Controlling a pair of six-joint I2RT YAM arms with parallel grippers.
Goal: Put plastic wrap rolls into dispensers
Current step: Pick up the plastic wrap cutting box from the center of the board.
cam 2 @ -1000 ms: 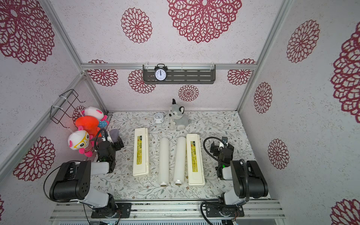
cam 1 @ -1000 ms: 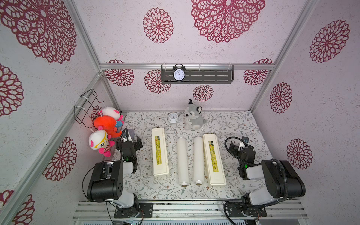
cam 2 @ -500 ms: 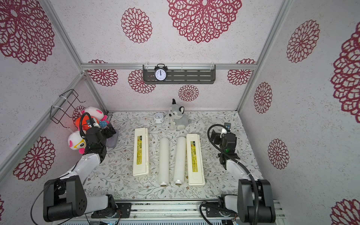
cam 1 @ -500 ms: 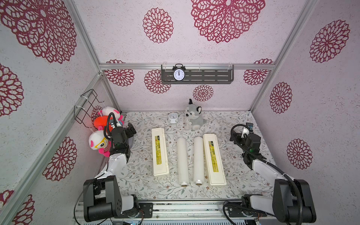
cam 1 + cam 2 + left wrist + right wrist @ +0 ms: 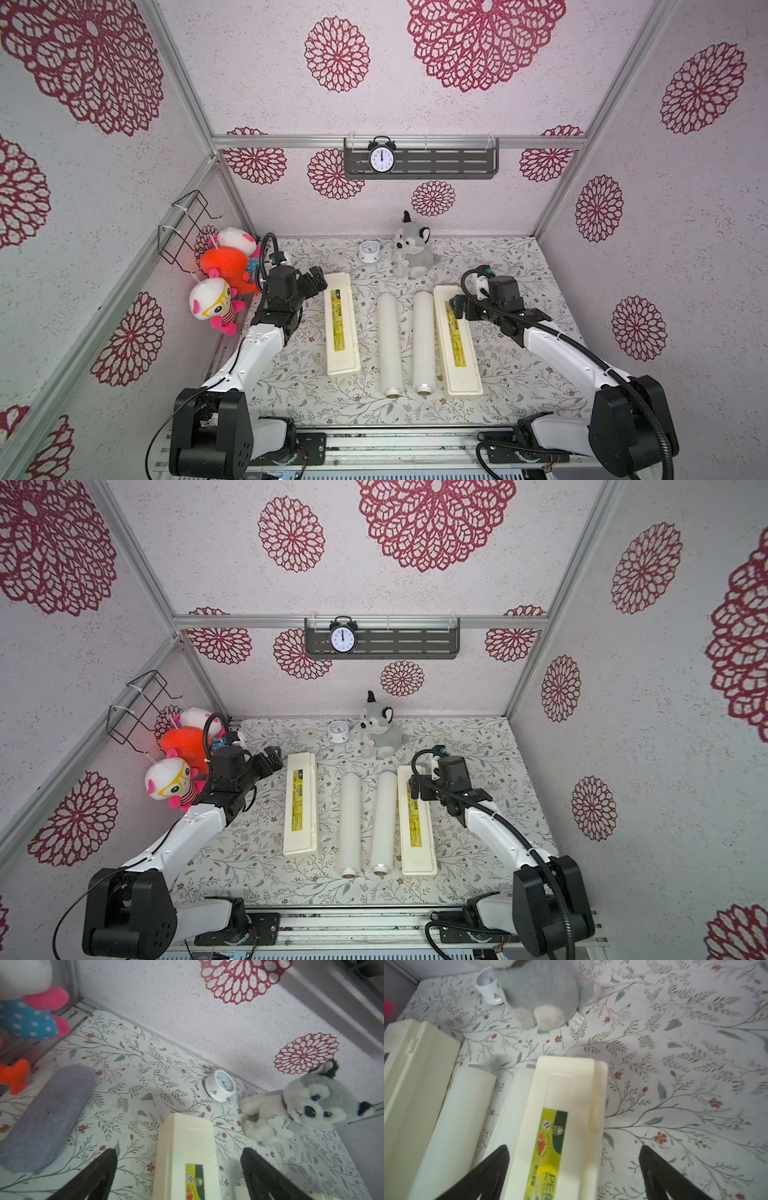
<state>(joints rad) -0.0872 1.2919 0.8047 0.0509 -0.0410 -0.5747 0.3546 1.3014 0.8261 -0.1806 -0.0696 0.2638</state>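
Note:
Two closed cream dispensers lie lengthwise on the floral mat, the left one [image 5: 340, 324] [image 5: 300, 804] and the right one [image 5: 457, 336] [image 5: 415, 816]. Between them lie two white plastic wrap rolls [image 5: 388, 345] [image 5: 424, 340], side by side. My left gripper [image 5: 318, 278] [image 5: 178, 1152] hangs open high up, just left of the left dispenser's [image 5: 185, 1147] far end. My right gripper [image 5: 457, 305] [image 5: 574, 1149] is open above the right dispenser's [image 5: 564, 1095] far end, with the rolls [image 5: 467, 1105] beside it. Neither gripper holds anything.
A grey husky plush [image 5: 411, 253] and a small white clock [image 5: 369, 251] sit at the back of the mat. Colourful plush toys [image 5: 224, 266] hang on the left wall. A grey pad [image 5: 45, 1115] lies left of the left dispenser.
Both arms have unfolded from near the front and reached out to the far ends of the dispensers. Both grippers have stayed open. The rolls and dispensers have not moved.

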